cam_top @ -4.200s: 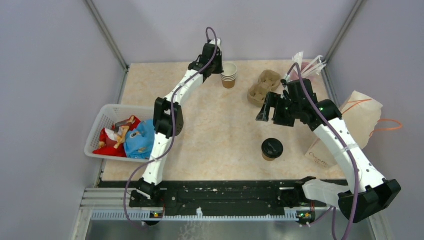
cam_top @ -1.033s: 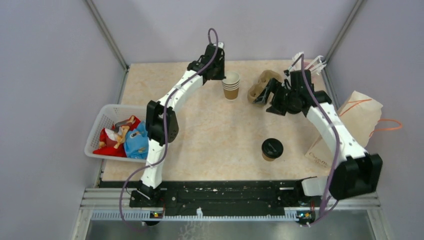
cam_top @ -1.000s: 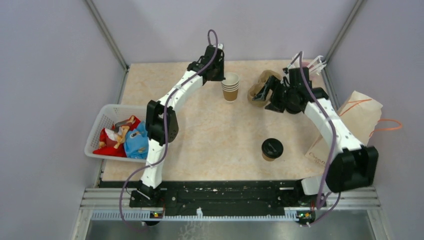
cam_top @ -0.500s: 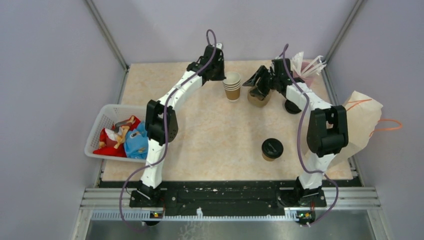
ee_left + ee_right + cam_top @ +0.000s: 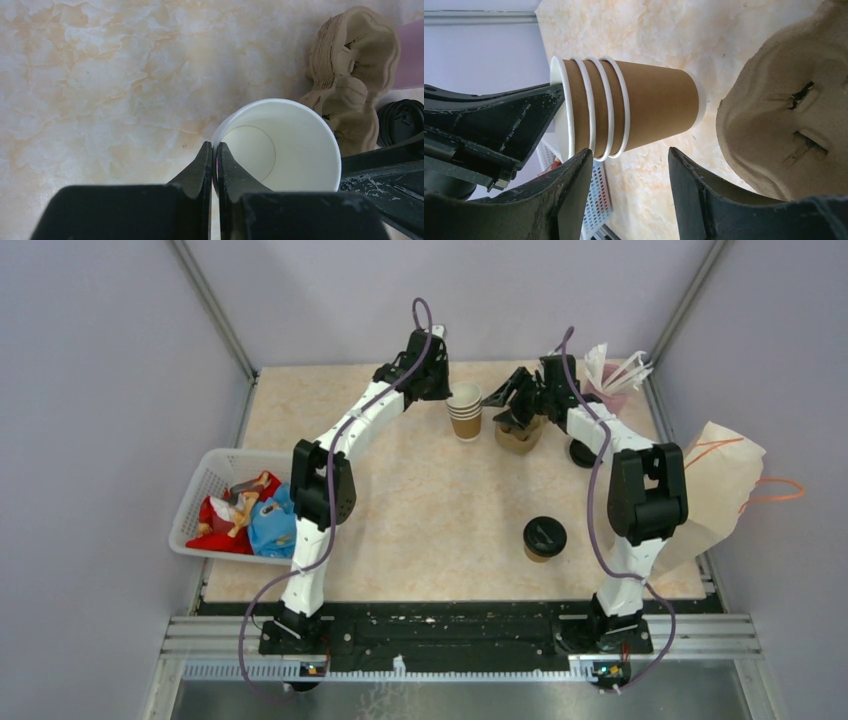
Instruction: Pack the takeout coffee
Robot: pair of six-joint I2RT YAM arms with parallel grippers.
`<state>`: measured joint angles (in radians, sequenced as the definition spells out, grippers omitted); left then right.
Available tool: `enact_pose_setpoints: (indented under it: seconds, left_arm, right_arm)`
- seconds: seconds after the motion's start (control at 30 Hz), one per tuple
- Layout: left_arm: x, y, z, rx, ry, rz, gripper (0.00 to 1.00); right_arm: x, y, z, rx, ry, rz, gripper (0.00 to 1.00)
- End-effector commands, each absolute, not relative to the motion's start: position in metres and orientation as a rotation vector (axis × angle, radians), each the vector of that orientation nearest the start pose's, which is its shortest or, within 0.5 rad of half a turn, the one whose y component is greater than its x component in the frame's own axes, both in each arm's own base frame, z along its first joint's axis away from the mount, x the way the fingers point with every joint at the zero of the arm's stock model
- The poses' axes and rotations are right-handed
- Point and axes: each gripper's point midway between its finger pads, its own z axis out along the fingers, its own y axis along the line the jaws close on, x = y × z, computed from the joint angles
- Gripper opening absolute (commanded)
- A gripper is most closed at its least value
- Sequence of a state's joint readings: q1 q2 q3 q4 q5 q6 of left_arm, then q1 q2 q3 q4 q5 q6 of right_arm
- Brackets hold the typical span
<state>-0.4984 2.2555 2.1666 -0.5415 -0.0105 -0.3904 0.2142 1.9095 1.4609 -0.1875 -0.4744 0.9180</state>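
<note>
My left pincer clamps the rim of the cup stack; my right pincer gapes beside it. The basket holds red and blue items.

Item count: four nested brown paper cups with white rims; one brown paper cup with round black plastic lid; one stack of round black plastic lids; one stack of brown moulded-pulp cup carriers; one pink cup of white wrapped sticks; one white plastic basket; one brown paper bag
</note>
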Motion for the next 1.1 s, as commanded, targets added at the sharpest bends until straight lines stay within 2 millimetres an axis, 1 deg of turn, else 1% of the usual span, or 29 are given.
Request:
enact_pose_setpoints:
  seconds: [0.0,0.17,0.33,0.47,0.57,0.77,0.87,0.93,1.07]
  left_arm:
    - [0.537,-0.316,0.207,0.133,2.158,-0.546,0.00]
    - [0.537,-0.317,0.207,0.138,2.156,-0.546,0.00]
    - [0.535,-0.321,0.214,0.130,2.148,-0.591,0.00]
    - [0.534,-0.324,0.222,0.118,2.134,-0.617,0.00]
    - [0.534,-0.323,0.226,0.116,2.126,-0.618,0.00]
    - [0.532,-0.323,0.222,0.119,2.135,-0.620,0.00]
    - [0.530,-0.325,0.221,0.122,2.134,-0.628,0.00]
    - [0.529,-0.325,0.221,0.122,2.135,-0.630,0.00]
    - [0.527,-0.322,0.226,0.104,2.135,-0.622,0.00]
  right_arm:
    - [0.491,0.231,0.186,0.461,2.232,1.180,0.58]
    - [0.489,0.235,0.187,0.460,2.234,1.176,0.59]
    - [0.488,0.245,0.172,0.445,2.285,1.119,0.57]
    - [0.486,0.242,0.155,0.428,2.331,1.003,0.53]
    - [0.483,0.238,0.148,0.413,2.350,0.921,0.52]
    - [0.479,0.240,0.142,0.370,2.381,0.823,0.53]
    - [0.479,0.240,0.134,0.375,2.406,0.758,0.55]
    - [0.479,0.239,0.133,0.376,2.414,0.700,0.56]
    - [0.480,0.241,0.142,0.354,2.392,0.619,0.58]
